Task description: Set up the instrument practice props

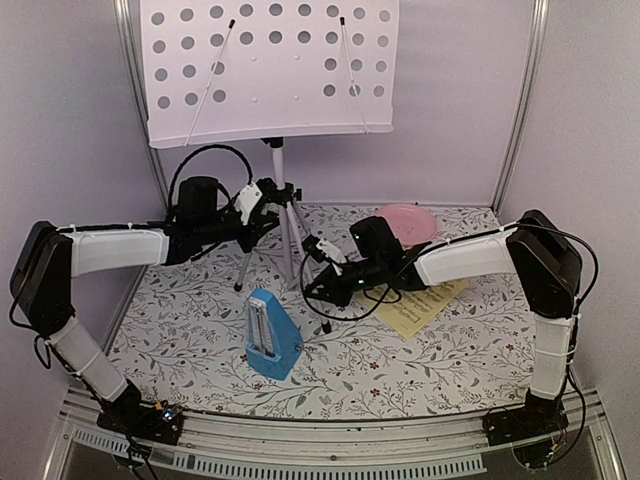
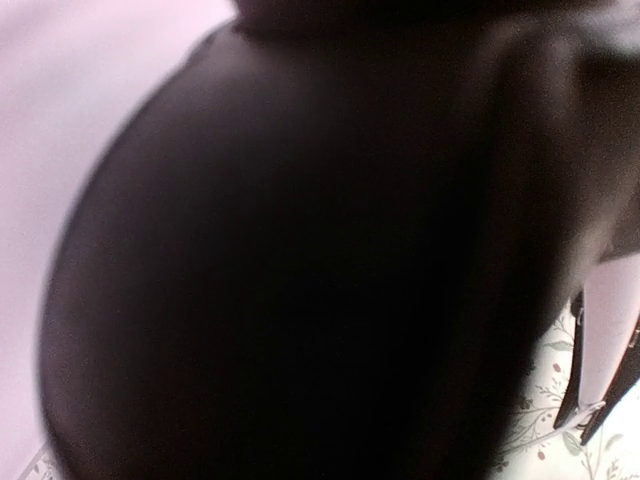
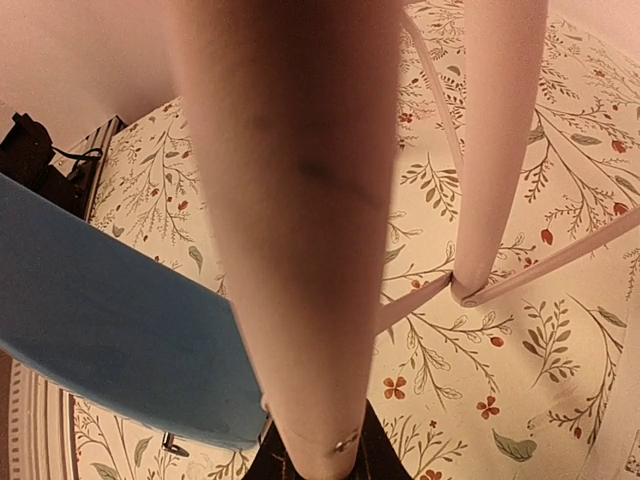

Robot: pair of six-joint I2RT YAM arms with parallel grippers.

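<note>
The music stand (image 1: pixel 270 70), a pale perforated desk on silver tripod legs (image 1: pixel 290 240), stands at the back centre. My left gripper (image 1: pixel 268 195) is at its black hub and looks shut on it. A dark blur fills the left wrist view. My right gripper (image 1: pixel 318 250) is on the front tripod leg, which runs through the jaws in the right wrist view (image 3: pixel 300 200) and hides the fingers. The blue metronome (image 1: pixel 272 335) stands in front, and also shows in the right wrist view (image 3: pixel 110 340). The yellow sheet (image 1: pixel 425 305) lies under my right arm. The white sheet is out of view.
A pink round plate (image 1: pixel 407 222) lies at the back right, behind my right arm. Another tripod leg (image 3: pixel 495 150) and its braces stand just right of the held leg. Pale walls close the back and sides.
</note>
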